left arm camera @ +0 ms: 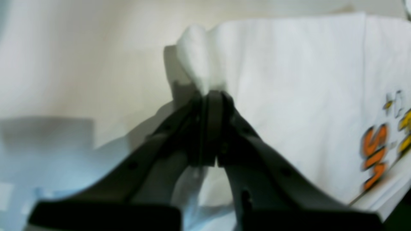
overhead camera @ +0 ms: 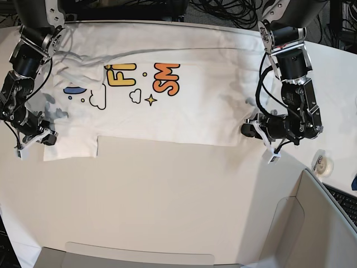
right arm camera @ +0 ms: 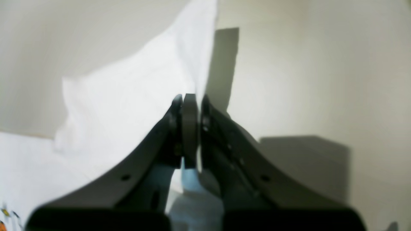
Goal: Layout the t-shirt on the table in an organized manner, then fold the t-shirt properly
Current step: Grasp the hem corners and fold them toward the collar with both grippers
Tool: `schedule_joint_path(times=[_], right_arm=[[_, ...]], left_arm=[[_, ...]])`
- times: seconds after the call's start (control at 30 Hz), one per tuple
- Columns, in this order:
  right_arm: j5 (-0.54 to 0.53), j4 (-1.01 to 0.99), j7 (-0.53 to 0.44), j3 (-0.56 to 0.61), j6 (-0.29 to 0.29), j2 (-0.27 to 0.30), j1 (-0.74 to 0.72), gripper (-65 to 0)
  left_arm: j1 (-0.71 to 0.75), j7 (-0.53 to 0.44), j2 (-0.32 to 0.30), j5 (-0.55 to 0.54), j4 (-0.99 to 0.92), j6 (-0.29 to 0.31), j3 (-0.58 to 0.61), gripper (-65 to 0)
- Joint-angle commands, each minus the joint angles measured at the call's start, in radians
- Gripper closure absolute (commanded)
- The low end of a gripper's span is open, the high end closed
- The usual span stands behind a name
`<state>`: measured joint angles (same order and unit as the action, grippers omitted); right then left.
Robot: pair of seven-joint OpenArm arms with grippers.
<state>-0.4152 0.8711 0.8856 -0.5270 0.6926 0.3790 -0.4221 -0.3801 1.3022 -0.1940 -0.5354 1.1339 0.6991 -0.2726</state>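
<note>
White matte tabletop (overhead camera: 167,190) carries the white short-sleeved printed t-shirt (overhead camera: 184,111) spread flat across its far half. At the base view's left, the right gripper (right arm camera: 189,102) is pressed together on the shirt's sleeve edge. At its right, the left gripper (left arm camera: 213,96) pinches a bunched hem corner.

Tape roll (overhead camera: 322,163), keyboard (overhead camera: 345,201), cables (overhead camera: 234,10).

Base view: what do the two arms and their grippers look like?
Both arms are black and silver-grey jointed links with looping black cables. The left gripper and right gripper have curved matte dark-grey fingers with small round holes. Small white parts sit near each wrist.
</note>
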Motion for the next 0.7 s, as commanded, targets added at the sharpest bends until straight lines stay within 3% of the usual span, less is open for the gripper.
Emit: schedule_joint_path(times=[0.0,0.2,0.67], right_arm=[[0.0,0.052,0.013,-0.003,0.006,0.021,-0.01,0.0],[0.0,0.294,0.088,-0.008,0.006,0.019,0.073,0.0],[0.0,0.764,0.102,-0.014,0.006,0.016,0.386,0.0]], left_arm=[[-0.021,0.017,-0.014,0.001,0.054,-0.001,0.0,0.0],[0.026,0.092,-0.014,0.001,0.257,-0.001,0.0,0.0],[0.257,0.09,-0.04,0.001,0.641,-0.001,0.009,0.0]])
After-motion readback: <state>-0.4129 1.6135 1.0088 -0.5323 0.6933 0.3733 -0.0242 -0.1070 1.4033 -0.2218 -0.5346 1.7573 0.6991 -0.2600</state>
